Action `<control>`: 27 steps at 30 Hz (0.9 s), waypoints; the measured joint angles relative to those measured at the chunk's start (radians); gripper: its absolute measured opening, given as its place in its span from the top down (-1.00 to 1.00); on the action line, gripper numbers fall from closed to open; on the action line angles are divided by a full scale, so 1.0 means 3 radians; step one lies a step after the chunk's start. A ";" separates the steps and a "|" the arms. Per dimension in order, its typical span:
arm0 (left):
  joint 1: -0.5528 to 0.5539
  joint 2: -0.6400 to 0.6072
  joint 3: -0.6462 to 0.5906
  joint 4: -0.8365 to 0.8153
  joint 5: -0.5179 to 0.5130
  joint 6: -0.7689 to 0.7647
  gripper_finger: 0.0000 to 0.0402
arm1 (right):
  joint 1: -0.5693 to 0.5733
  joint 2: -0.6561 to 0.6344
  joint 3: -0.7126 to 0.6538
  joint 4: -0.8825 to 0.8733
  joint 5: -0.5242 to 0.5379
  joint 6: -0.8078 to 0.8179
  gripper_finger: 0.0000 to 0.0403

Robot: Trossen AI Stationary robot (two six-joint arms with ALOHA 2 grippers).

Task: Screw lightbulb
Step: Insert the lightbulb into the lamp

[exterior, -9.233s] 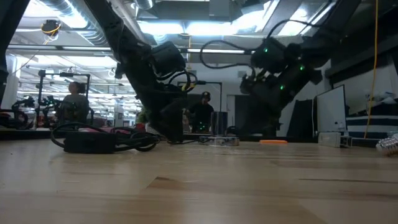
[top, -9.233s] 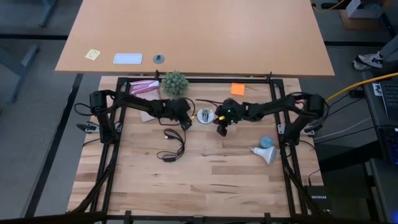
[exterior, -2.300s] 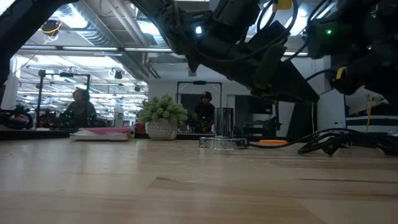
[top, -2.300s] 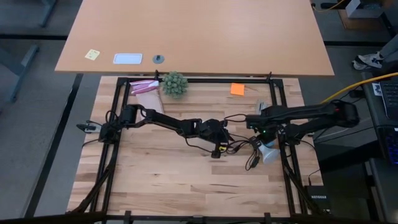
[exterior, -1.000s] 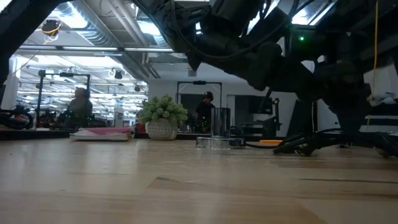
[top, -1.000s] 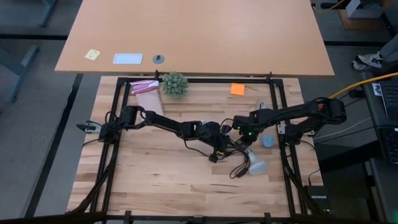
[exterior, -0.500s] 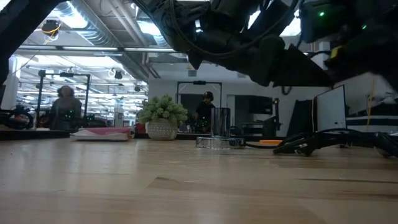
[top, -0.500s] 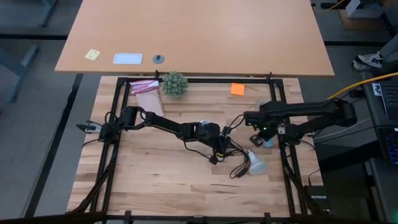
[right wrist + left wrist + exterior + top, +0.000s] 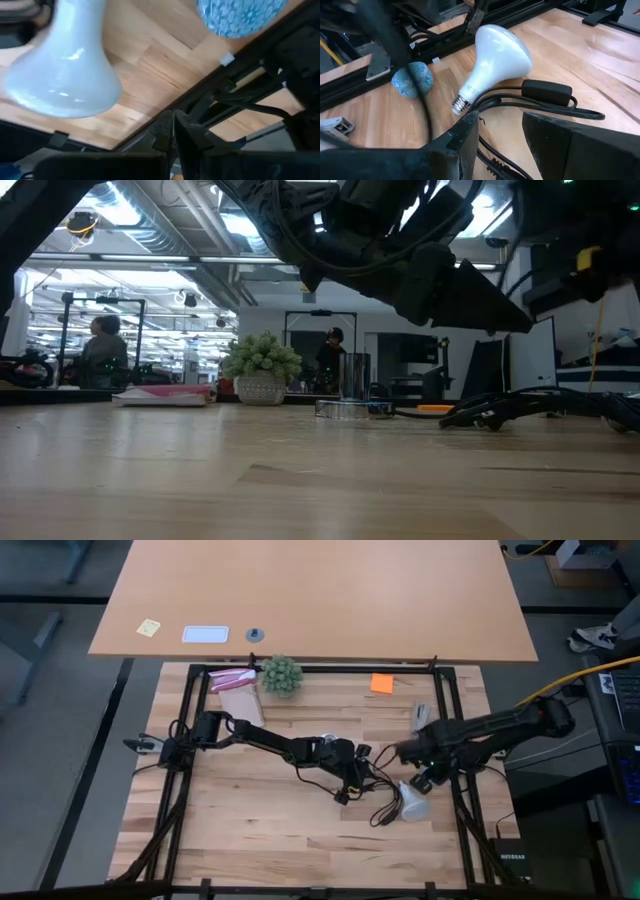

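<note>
Two dark arms reach over the pale wooden table, meeting right of centre. Left gripper hovers above the black cord, fingers a narrow gap apart, pinching nothing. Right gripper hovers by the frame rail, fingers pressed together, empty. White frosted lightbulb lies on its side by the right edge, beside a small light-blue ball.

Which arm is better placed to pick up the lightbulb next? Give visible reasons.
Probably right. The lightbulb lies on the table beside the right gripper, which is shut and empty. The left gripper hovers farther off above the black cord.
</note>
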 joint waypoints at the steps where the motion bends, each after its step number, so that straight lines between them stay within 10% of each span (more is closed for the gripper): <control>1: -0.0002 0.0000 0.0001 0.0002 0.0000 0.0000 0.29 | 0.0093 0.0000 -0.0037 0.0050 0.0000 0.0080 0.88; 16: -0.0008 0.0000 0.0001 0.0000 0.0003 -0.0025 0.29 | 0.1036 0.0001 -0.0790 0.1742 0.0020 0.1267 0.88; 27: -0.0007 0.0000 0.0002 0.0003 0.0001 -0.0001 0.29 | 0.1108 -0.0003 -0.1284 0.3189 0.0683 0.1456 0.88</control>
